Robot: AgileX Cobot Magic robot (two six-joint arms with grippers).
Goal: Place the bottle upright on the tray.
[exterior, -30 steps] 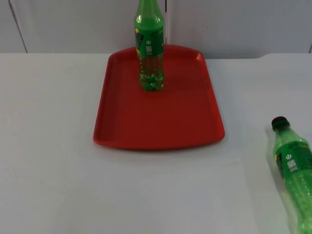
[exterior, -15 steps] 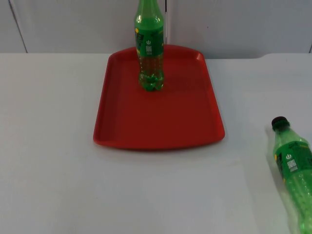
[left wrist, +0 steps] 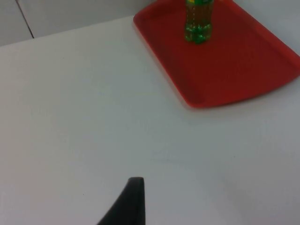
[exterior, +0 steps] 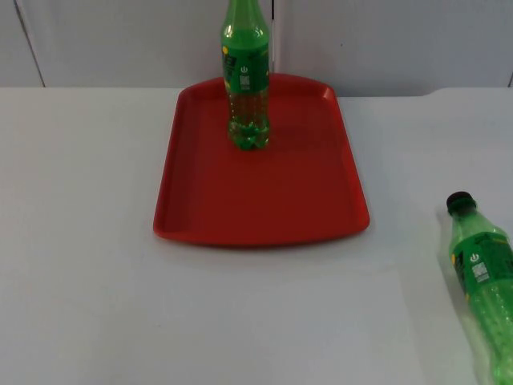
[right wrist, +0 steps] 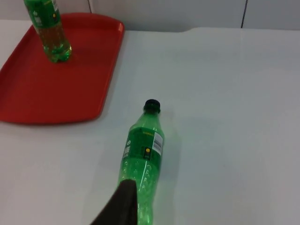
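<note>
Right wrist view showed a green soda bottle (right wrist: 143, 154) lying on its side on the white tabletop (right wrist: 225, 93), black cap (right wrist: 151, 105) pointing toward the grey partition wall, well apart from the red tray (right wrist: 51, 89). A second green bottle (exterior: 246, 76) stood upright on the far part of that tray. The right tool sat high above the table, with one black fingertip showing across the lying bottle's base end; how far the right tool was open could not be told, and it appeared to hold nothing. The left tool waited over bare tabletop beside the tray, one fingertip (left wrist: 131, 201) visible, its opening likewise impossible to tell.

The lying bottle looked like thin clear plastic with little or no liquid, so probably light, springy under pressure, smooth and inclined to roll. A hold across the labelled middle (right wrist: 144, 145), where the body is widest and stiffest, seemed the safest, squeezing gently so it would neither crumple nor slip when turned upright.
</note>
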